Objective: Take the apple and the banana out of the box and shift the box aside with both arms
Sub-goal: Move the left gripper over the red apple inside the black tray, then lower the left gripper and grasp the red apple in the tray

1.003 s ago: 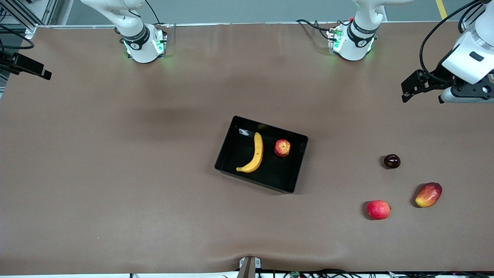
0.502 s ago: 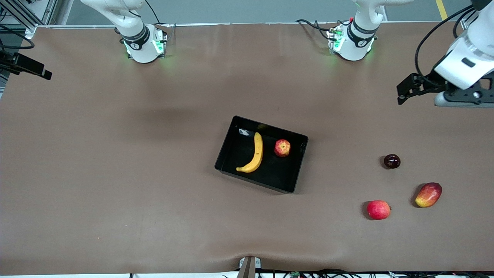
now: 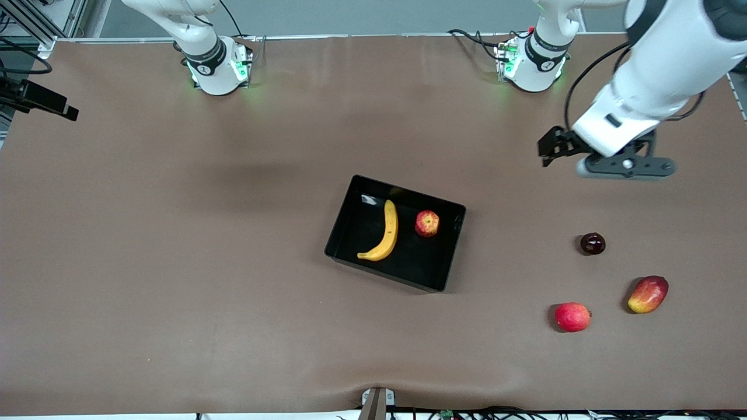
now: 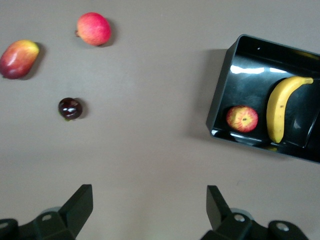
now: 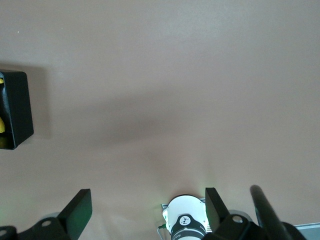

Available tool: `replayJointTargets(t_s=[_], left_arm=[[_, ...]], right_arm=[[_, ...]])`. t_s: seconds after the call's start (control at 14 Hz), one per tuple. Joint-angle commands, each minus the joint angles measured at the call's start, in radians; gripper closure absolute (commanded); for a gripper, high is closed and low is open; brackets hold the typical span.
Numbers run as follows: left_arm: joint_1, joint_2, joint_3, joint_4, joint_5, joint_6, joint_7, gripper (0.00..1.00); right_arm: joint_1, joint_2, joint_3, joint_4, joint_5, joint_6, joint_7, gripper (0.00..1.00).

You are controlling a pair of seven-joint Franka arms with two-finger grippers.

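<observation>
nothing is done yet: the apple [image 3: 427,223] and the banana [image 3: 382,232] both lie in the box [image 3: 449,256] mid-surface. the left gripper [image 4: 150,207] hangs wide open and empty over bare surface toward its own end; the right gripper [image 5: 148,210], also spread and empty, waits over bare surface near its base.

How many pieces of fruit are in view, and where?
5: banana and apple in the box; dark fruit, pinkish-red fruit and mango-like fruit on the table, toward the left arm's end.
</observation>
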Motion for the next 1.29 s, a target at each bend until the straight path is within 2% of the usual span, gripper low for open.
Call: replayJointTargets(t_s=[0.0,0.36,0.79,0.93,1.07,1.22], left_arm=[[0.004,-0.007,-0.033,-0.078,0.001,0.103,-0.045,0.0],[-0.002,0.015,-0.087,-0.185,0.003,0.258,-0.179,0.0],[-0.049,0.078,-0.093,-0.193,0.01,0.329,-0.208,0.0],[-0.083,0.117,-0.093,-0.193,0.05,0.36,-0.227,0.0],[-0.127,0.171,-0.093,-0.195,0.116,0.4,-0.329,0.0],[-0.163,0.232,-0.093,-0.193,0.13,0.478,-0.412,0.0]], right_arm=[[-0.004,-0.015,0.001,-0.002,0.015,0.003,-0.009,0.0],[-0.002,-0.014,0.001,0.006,0.015,0.003,-0.007,0.0],[-0.002,-0.001,0.003,0.015,0.012,0.001,-0.01,0.0],[-0.002,-0.001,0.003,0.016,0.012,0.001,-0.012,0.0],[0.001,0.003,0.003,0.016,0.013,0.001,-0.012,0.0],[0.002,0.003,0.004,0.016,0.013,0.001,-0.012,0.0]])
